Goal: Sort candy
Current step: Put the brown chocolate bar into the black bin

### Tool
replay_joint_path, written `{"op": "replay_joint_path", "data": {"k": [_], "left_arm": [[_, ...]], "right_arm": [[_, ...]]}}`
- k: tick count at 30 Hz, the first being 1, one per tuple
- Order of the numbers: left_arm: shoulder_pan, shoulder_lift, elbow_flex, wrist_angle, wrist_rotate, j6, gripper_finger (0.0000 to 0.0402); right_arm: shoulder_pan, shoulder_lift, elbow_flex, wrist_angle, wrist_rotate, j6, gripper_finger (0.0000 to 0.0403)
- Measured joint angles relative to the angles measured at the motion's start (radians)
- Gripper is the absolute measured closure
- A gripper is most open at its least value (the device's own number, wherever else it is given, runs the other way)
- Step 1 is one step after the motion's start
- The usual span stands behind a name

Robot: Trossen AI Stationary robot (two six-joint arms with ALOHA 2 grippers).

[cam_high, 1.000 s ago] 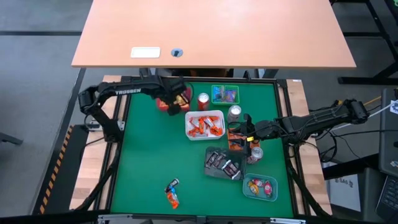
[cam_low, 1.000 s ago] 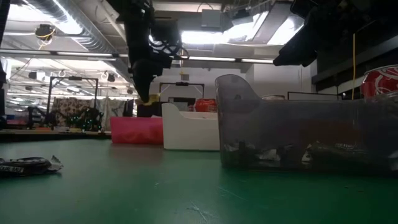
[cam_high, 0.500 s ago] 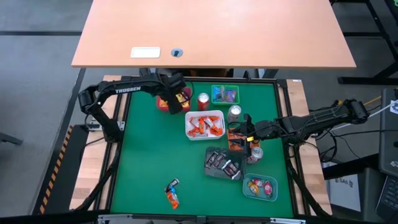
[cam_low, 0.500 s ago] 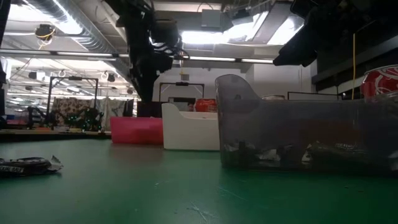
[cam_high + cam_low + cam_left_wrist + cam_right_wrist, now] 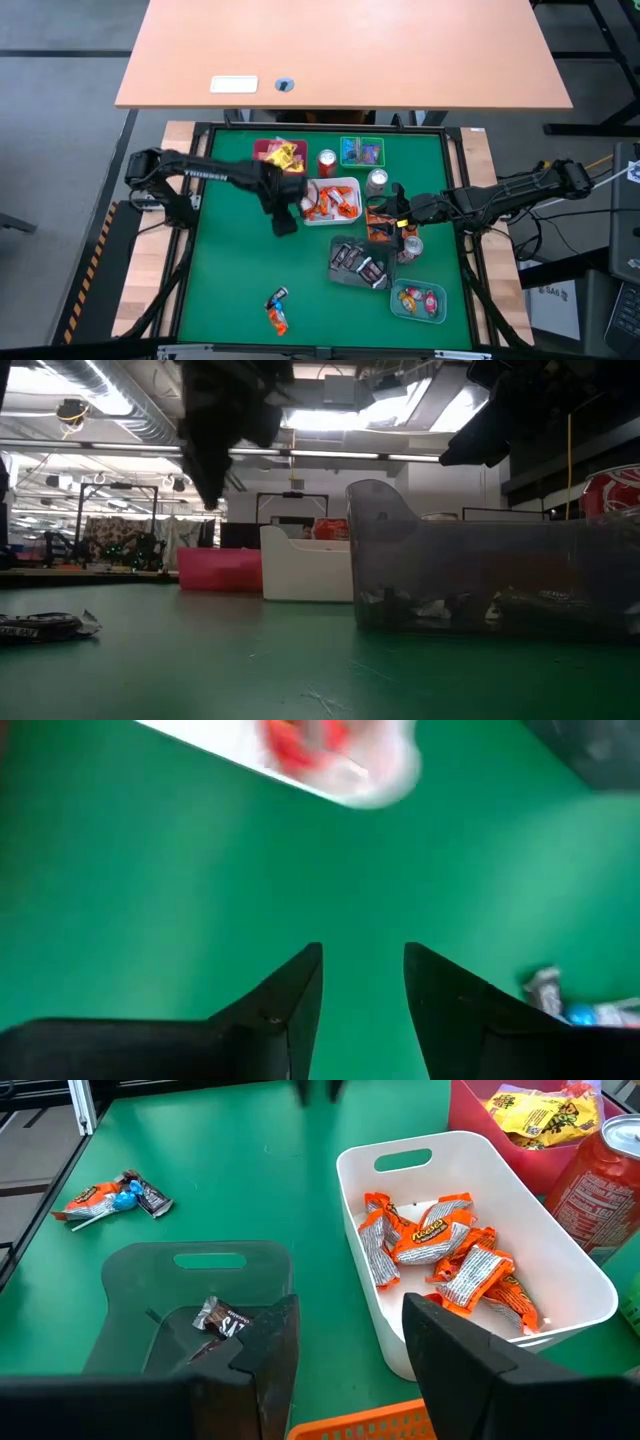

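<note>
Several loose candy pieces (image 5: 276, 310) lie on the green mat near the front edge; they also show in the low view (image 5: 40, 627) and the left wrist view (image 5: 575, 1008). Orange candy fills the white tray (image 5: 329, 202), yellow candy lies in the red tray (image 5: 280, 153), and dark candy lies in the grey tray (image 5: 358, 263). My left gripper (image 5: 285, 226) (image 5: 362, 948) hangs open over bare mat left of the white tray, pointing down, with nothing between its fingers. My right gripper (image 5: 383, 212) (image 5: 345, 1350) stands open above the orange tray (image 5: 370, 1425), holding nothing.
Soda cans (image 5: 326, 162) (image 5: 376, 181) (image 5: 410, 245) stand among the trays. A green tray (image 5: 361, 151) sits at the far edge and a teal tray (image 5: 418, 300) with candy at the near right. Much of the mat's left half (image 5: 230, 280) is open green surface.
My left gripper has swung from above the red tray at the far edge toward the table's middle and near side, turning as it went. The yellow candy seen at its fingertips a second ago is gone from them. The right arm has kept still.
</note>
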Motion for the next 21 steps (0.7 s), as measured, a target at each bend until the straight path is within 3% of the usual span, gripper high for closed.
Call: {"op": "replay_joint_path", "data": {"k": [10,21], "left_arm": [[-0.311,0.0,0.0,0.032,-0.029,-0.26,0.0271],[-0.475,0.065,0.001,0.188,-0.032,-0.481,0.027]], "right_arm": [[0.0,0.0,0.0,0.0,0.0,0.0,0.0224],[0.0,0.0,0.0,-0.001,0.0,0.0,0.0224]]}}
